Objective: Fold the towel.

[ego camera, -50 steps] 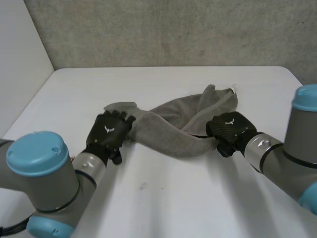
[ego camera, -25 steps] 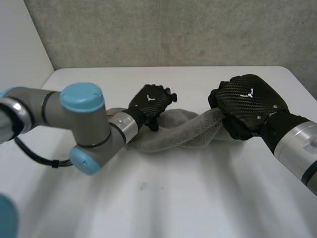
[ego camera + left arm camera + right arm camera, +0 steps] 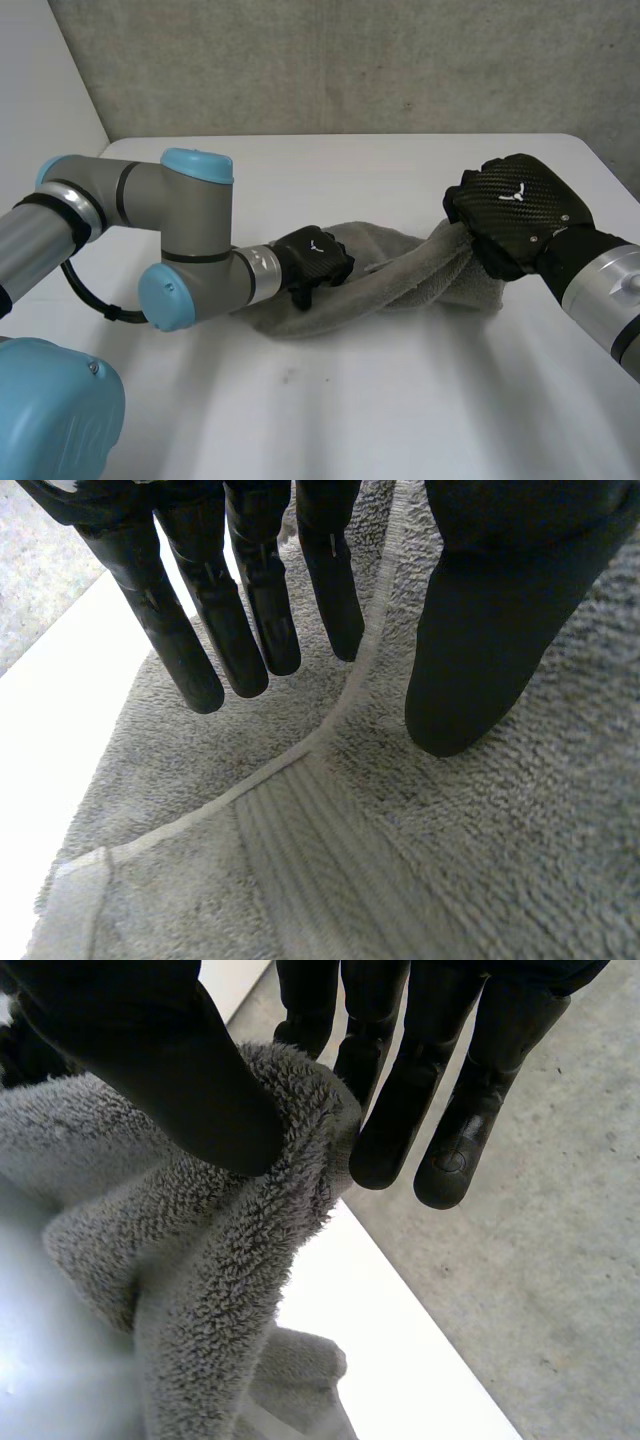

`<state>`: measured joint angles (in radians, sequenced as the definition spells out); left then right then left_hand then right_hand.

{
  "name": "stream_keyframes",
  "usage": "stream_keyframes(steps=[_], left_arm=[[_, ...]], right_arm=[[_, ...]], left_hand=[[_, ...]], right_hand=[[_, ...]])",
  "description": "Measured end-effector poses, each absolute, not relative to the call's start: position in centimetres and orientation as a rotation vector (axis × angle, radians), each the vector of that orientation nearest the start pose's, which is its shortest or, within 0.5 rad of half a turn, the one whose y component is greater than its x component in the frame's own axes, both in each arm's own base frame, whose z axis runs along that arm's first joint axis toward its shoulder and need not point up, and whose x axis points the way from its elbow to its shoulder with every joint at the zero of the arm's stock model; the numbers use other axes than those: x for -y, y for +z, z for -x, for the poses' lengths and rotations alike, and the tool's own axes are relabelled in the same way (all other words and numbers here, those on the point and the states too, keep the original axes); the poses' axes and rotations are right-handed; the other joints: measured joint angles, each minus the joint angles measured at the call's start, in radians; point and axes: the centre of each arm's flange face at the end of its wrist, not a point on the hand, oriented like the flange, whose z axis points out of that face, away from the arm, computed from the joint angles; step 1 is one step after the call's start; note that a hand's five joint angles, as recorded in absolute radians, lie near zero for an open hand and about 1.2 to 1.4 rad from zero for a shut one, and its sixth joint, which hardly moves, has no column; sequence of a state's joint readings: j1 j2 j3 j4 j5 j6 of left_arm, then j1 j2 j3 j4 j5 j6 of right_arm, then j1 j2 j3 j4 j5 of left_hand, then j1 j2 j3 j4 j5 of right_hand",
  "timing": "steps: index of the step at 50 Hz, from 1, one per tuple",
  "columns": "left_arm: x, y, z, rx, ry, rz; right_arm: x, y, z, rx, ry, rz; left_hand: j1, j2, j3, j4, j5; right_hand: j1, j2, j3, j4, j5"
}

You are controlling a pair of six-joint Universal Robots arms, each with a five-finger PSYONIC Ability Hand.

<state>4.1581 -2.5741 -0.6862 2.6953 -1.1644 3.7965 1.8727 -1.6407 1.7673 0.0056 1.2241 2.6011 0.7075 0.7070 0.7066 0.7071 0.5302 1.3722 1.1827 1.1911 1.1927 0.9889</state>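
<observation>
A grey towel (image 3: 400,285) lies loosely bunched across the middle of the white table (image 3: 350,400). My left hand (image 3: 318,258) rests on its left part. In the left wrist view the fingers (image 3: 250,610) point slantwise down at the towel (image 3: 400,860). The thumb (image 3: 480,630) stands apart on the far side of a hem, with no cloth bunched between them. My right hand (image 3: 515,210) holds the towel's right end raised off the table. In the right wrist view the thumb (image 3: 150,1050) pinches a fold of towel (image 3: 200,1260) against the fingers.
A grey concrete wall (image 3: 350,60) runs behind the table's far edge. My left arm (image 3: 190,250) is bent across the table's left side. Beyond the table's edge (image 3: 400,1360) in the right wrist view stands the grey wall (image 3: 540,1260).
My left hand has come down from the towel's far side onto its left part, fingers drawing in. My right hand has shifted slightly right and higher, still holding the towel's end.
</observation>
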Motion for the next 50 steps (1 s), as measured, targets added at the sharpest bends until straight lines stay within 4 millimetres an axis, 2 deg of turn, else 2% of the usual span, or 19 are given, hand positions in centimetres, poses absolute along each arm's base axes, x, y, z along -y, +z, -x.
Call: stream_keyframes(steps=[10, 15, 22, 24, 25, 27, 29, 30, 31, 34, 35, 38, 39, 42, 45, 46, 47, 48, 50], left_arm=[[29.3, 14.0, 36.8, -2.298, -1.633, -1.958], [29.4, 13.4, 36.4, -2.328, -1.598, -1.949], [29.5, 12.4, 36.2, -2.351, -1.561, -1.947], [29.5, 12.3, 36.2, -2.351, -1.553, -1.939], [29.5, 12.3, 36.2, -2.351, -1.553, -1.939], [29.7, 12.3, 36.1, -2.341, -1.553, -1.918], [29.8, 12.4, 36.1, -2.336, -1.558, -1.911], [30.2, 12.6, 36.1, -2.317, -1.580, -1.887], [30.2, 12.6, 36.1, -2.317, -1.580, -1.887], [31.6, 14.5, 36.4, -2.221, -1.724, -1.802], [31.6, 14.5, 36.4, -2.221, -1.724, -1.802], [33.6, 17.4, 37.0, -2.077, -1.951, -1.654], [34.7, 19.2, 37.3, -1.994, -2.084, -1.552], [36.3, 22.6, 37.7, -1.851, -2.301, -1.362], [38.1, 28.7, 37.5, -1.615, -2.611, -1.011], [38.4, 30.4, 37.2, -1.557, -2.679, -0.911], [38.4, 30.4, 37.2, -1.557, -2.679, -0.911], [38.8, 33.3, 36.4, -1.457, -2.786, -0.720], [38.9, 35.1, 35.6, -1.414, -2.832, -0.583]], right_arm=[[22.2, 26.3, -23.5, -1.934, -2.008, 1.241], [22.2, 26.1, -23.6, -1.937, -2.000, 1.249], [22.2, 26.0, -23.7, -1.935, -2.001, 1.254], [22.3, 26.1, -23.7, -1.931, -2.006, 1.254], [22.3, 26.1, -23.7, -1.931, -2.006, 1.254], [22.5, 26.1, -23.7, -1.924, -2.018, 1.257], [22.6, 26.1, -23.8, -1.922, -2.021, 1.259], [22.7, 26.1, -23.8, -1.920, -2.026, 1.260], [22.7, 26.1, -23.8, -1.920, -2.026, 1.260], [23.8, 26.3, -24.0, -1.904, -2.078, 1.271], [23.8, 26.3, -24.0, -1.904, -2.078, 1.271], [25.2, 26.8, -24.3, -1.904, -2.138, 1.249], [26.3, 27.3, -24.4, -1.908, -2.192, 1.215], [28.0, 28.3, -24.4, -1.895, -2.298, 1.141], [31.1, 31.0, -24.5, -1.785, -2.557, 0.925], [31.7, 31.7, -24.4, -1.740, -2.620, 0.863], [31.7, 31.7, -24.4, -1.740, -2.620, 0.863], [32.5, 33.2, -24.4, -1.641, -2.727, 0.744], [32.9, 34.0, -24.4, -1.569, -2.782, 0.668]], left_hand=[[-0.052, -0.051, -0.050, -0.050, -0.046], [-0.271, -0.274, -0.273, -0.277, -0.272], [-0.304, -0.310, -0.308, -0.312, -0.306], [-0.116, -0.109, -0.109, -0.107, -0.110], [-0.116, -0.109, -0.109, -0.107, -0.110], [-0.053, 0.346, 0.343, 0.346, 0.349], [-0.047, 0.364, 0.360, 0.363, 0.361], [-0.228, 0.428, 0.425, 0.429, 0.423], [-0.228, 0.428, 0.425, 0.429, 0.423], [0.433, 0.488, 0.485, 0.490, 0.479], [0.433, 0.488, 0.485, 0.490, 0.479], [0.482, 0.498, 0.496, 0.500, 0.484], [0.482, 0.501, 0.500, 0.504, 0.486], [0.482, 0.504, 0.504, 0.507, 0.489], [0.482, 0.506, 0.507, 0.509, 0.492], [0.482, 0.506, 0.508, 0.509, 0.492], [0.482, 0.506, 0.508, 0.509, 0.492], [0.482, 0.507, 0.508, 0.509, 0.493], [0.482, 0.509, 0.509, 0.509, 0.493]], right_hand=[[0.000, 0.000, 0.000, 0.000, 0.000], [0.000, 0.000, 0.000, 0.000, 0.000], [0.000, 0.000, 0.000, 0.000, 0.000], [0.000, 0.000, 0.000, 0.000, 0.000], [0.000, 0.000, 0.000, 0.000, 0.000], [0.000, 0.000, 0.000, 0.000, 0.000], [0.000, 0.000, 0.000, 0.000, 0.000], [0.000, 0.000, 0.000, 0.000, 0.000], [0.000, 0.000, 0.000, 0.000, 0.000], [0.000, 0.000, 0.000, 0.000, 0.000], [0.000, 0.000, 0.000, 0.000, 0.000], [0.000, 0.000, 0.000, 0.000, 0.000], [0.001, 0.000, 0.001, 0.000, 0.000], [0.001, 0.000, 0.002, 0.003, 0.000], [0.001, 0.000, 0.002, 0.004, 0.000], [0.001, 0.000, 0.002, 0.005, 0.000], [0.001, 0.000, 0.002, 0.005, 0.000], [0.001, 0.000, 0.002, 0.004, 0.000], [0.001, 0.001, 0.002, 0.005, 0.001]])
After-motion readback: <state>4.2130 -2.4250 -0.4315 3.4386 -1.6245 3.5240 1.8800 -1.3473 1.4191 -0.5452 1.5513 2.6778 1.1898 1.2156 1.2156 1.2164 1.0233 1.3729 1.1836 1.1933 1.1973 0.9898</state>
